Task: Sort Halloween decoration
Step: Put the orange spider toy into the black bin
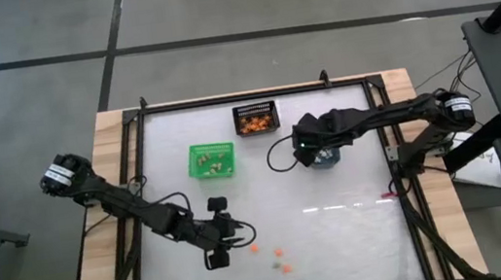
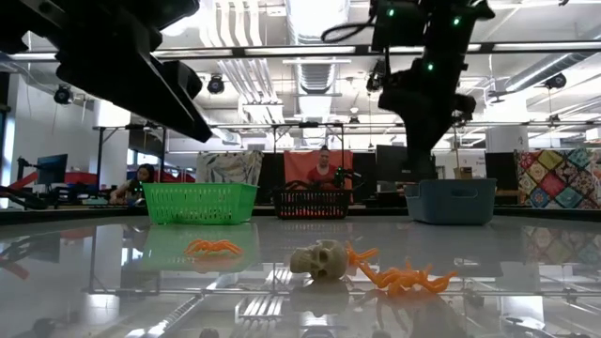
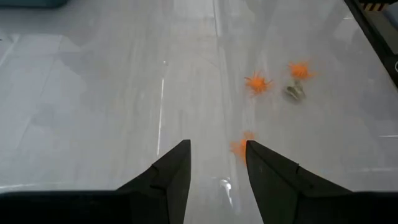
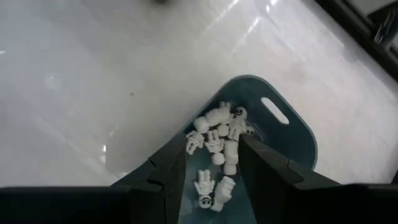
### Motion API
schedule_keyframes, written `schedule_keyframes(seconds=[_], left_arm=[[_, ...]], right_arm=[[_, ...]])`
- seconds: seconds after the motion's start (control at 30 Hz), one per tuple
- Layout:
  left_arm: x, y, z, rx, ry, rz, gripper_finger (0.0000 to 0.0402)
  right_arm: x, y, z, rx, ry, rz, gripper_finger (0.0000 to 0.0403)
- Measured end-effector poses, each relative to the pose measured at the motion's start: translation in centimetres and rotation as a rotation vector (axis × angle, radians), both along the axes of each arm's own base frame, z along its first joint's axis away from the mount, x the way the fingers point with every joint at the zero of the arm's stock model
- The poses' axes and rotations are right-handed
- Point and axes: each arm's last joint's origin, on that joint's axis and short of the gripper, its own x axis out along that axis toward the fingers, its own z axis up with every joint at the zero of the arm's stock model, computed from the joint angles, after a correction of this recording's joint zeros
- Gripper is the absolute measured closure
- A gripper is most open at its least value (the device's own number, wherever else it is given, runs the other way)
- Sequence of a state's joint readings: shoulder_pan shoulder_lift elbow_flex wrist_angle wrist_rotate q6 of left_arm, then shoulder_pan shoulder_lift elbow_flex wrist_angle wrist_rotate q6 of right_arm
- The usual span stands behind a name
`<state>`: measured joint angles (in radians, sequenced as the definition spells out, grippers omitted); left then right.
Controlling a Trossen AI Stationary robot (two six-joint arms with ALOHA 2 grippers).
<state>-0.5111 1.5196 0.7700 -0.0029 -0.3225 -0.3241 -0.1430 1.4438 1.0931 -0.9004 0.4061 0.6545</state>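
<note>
The Halloween decoration is a scatter of tiny trinkets. Three orange spider-like pieces and a pale tan skull lie loose on the glass table, low and centre in the high view; in the low view the skull sits at mid-frame with an orange piece touching its right side. More are already in bins: white skeleton figures piled in the blue-grey bin, orange pieces in the black mesh bin at upper centre of the high view, and a few in the green bin just below and left of it.

The left gripper reaches in from the left edge and hangs low over the table, lower centre-left of the high view; its fingers are parted and empty, with one orange piece near their tips.

The right gripper stretches in from the right and hangs directly above the blue-grey bin, fingers apart, holding nothing.
</note>
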Motion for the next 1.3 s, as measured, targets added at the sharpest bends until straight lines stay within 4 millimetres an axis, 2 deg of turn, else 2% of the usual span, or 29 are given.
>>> schedule_keyframes(seconds=[0.23, 0.5, 0.63, 0.87, 1.13, 1.3], left_arm=[[-0.1, -0.7, -0.6, -0.018, 0.015, 0.01, 0.0248], [0.3, -2.4, -3.0, -0.076, 0.004, 0.096, 0.0177], [0.0, -3.7, -4.2, -0.02, -0.032, 0.121, 0.016], [-0.1, -5.3, -6.2, 0.024, -0.067, 0.227, 0.0158], [2.0, -7.4, -7.7, 0.026, -0.07, 0.224, 0.0158], [2.4, -7.9, -8.8, 0.019, -0.072, 0.304, 0.0158]], right_arm=[[-0.5, 2.6, 1.5, -0.057, -0.067, 0.052, 0.0265], [-1.3, 6.2, 3.1, -0.138, -0.149, 0.131, 0.0264], [-1.5, 8.2, 3.2, -0.198, -0.174, 0.171, 0.0268], [-1.5, 11.4, 2.7, -0.241, -0.214, 0.239, 0.0268], [-1.6, 12.0, 2.8, -0.252, -0.236, 0.247, 0.0268], [-1.5, 12.1, 2.8, -0.241, -0.253, 0.242, 0.0268]])
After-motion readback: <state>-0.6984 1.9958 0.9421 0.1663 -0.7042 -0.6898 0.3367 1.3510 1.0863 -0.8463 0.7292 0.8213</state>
